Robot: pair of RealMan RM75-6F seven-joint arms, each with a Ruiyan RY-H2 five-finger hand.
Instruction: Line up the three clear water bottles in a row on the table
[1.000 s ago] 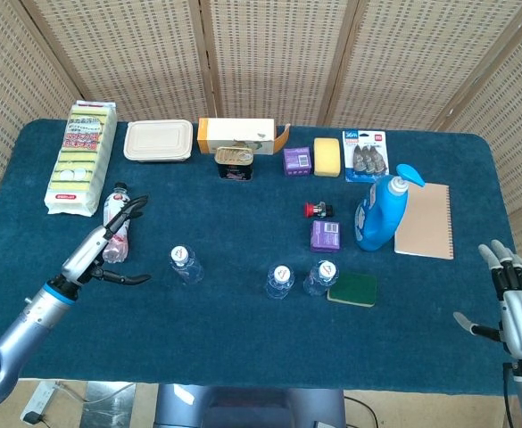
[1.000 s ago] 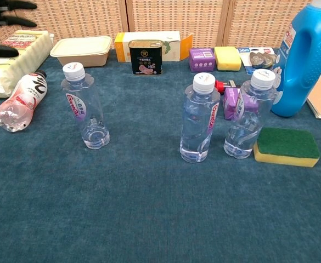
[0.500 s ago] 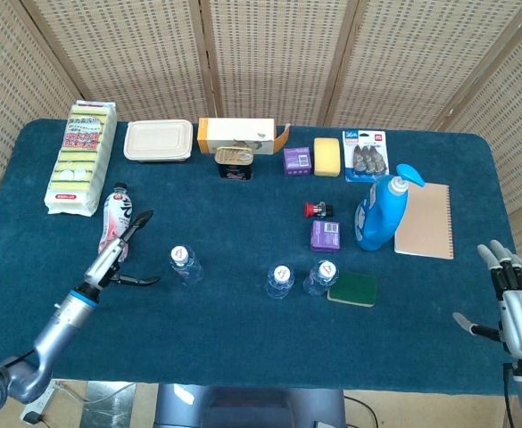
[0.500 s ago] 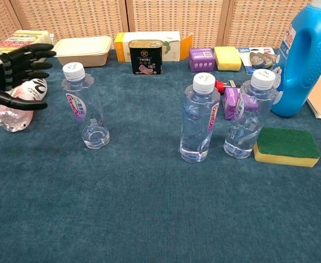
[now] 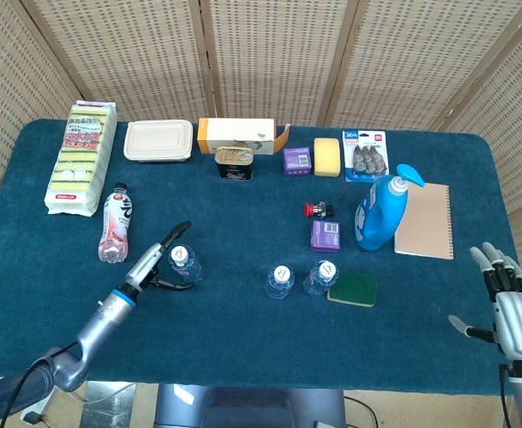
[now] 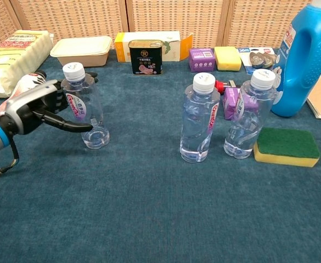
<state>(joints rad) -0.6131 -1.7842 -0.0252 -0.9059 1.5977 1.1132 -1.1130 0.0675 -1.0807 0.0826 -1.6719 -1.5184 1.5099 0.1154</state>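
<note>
Clear bottles stand upright on the blue worktop [image 5: 243, 348], the left hand [image 6: 39, 107] at the leftmost one.

The left hand's fingers are spread wide around the left bottle [image 6: 86, 107]; whether they touch it I cannot tell. The middle bottle [image 6: 198, 118] and right bottle [image 6: 251, 112] stand close together, well apart from the left one. A green sponge [image 6: 286, 146] lies just beside the right bottle. The right hand [image 5: 515, 308] is open near the worktop's right edge, holding nothing.
</note>
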